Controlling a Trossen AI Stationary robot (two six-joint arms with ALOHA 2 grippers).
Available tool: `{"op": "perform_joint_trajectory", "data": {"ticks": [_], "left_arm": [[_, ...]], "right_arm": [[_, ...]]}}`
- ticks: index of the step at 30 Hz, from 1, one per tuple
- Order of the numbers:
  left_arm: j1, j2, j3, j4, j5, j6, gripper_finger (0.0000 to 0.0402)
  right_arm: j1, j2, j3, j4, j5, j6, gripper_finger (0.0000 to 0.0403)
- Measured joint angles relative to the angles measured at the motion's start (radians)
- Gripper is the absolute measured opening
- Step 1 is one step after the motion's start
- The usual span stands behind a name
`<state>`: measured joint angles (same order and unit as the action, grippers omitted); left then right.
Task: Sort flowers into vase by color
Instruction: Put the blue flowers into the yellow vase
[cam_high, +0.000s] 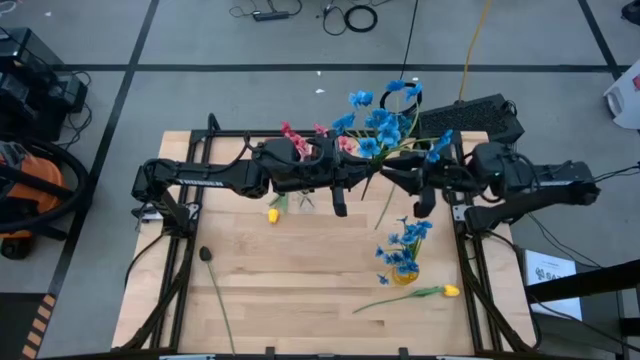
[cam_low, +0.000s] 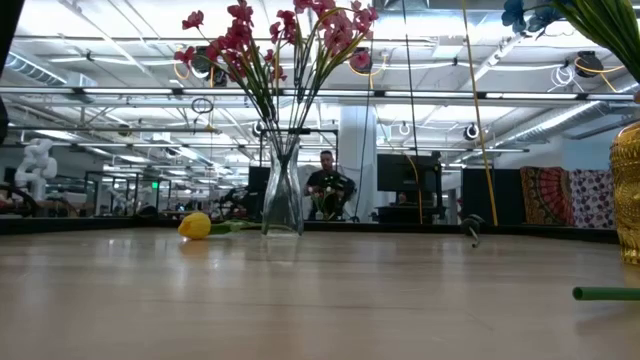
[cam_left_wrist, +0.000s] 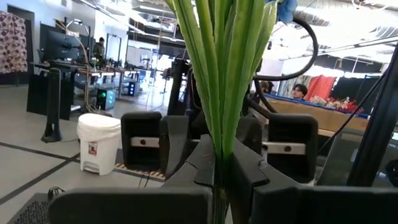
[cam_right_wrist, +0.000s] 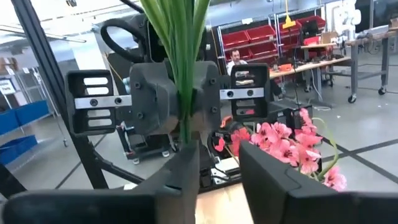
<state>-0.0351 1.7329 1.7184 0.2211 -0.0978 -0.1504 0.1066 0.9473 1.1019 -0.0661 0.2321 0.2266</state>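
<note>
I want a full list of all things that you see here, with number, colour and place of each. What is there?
blue flower bunch: one, blue, green stems, held up between the arms
pink flowers: one bunch, pink, in the glass vase
gold vase: one, holding more blue flowers, right side of the table
yellow buds: two, one beside the glass vase, one on a green stem by the gold vase
dark bud: one, long stem, left side
table: one, light wood
people: several, in the room around
left end effector: shut on the bunch's stems
right end effector: open, beside those stems
</note>
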Motion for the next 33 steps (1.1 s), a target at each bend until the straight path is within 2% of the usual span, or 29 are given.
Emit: {"op": "perform_joint_trajectory", "data": {"ticks": [4,10,26,33], "left_arm": [[0.002,0.000,0.000,0.000,-0.001,0.000,0.0015],[0.002,0.000,0.000,-0.001,-0.003,0.001,0.0015],[0.002,0.000,0.000,-0.013,-0.003,0.000,0.0021],[0.002,0.000,-0.001,-0.015,-0.004,-0.001,0.0022]], "right_arm": [[0.000,0.033,0.000,0.027,-0.001,-0.004,0.0132],[0.000,0.057,0.000,0.049,-0.027,-0.005,0.0129],[-0.002,0.069,0.000,0.101,-0.030,-0.028,0.0085],[-0.001,0.100,0.000,0.103,-0.030,-0.029,0.0044]]}}
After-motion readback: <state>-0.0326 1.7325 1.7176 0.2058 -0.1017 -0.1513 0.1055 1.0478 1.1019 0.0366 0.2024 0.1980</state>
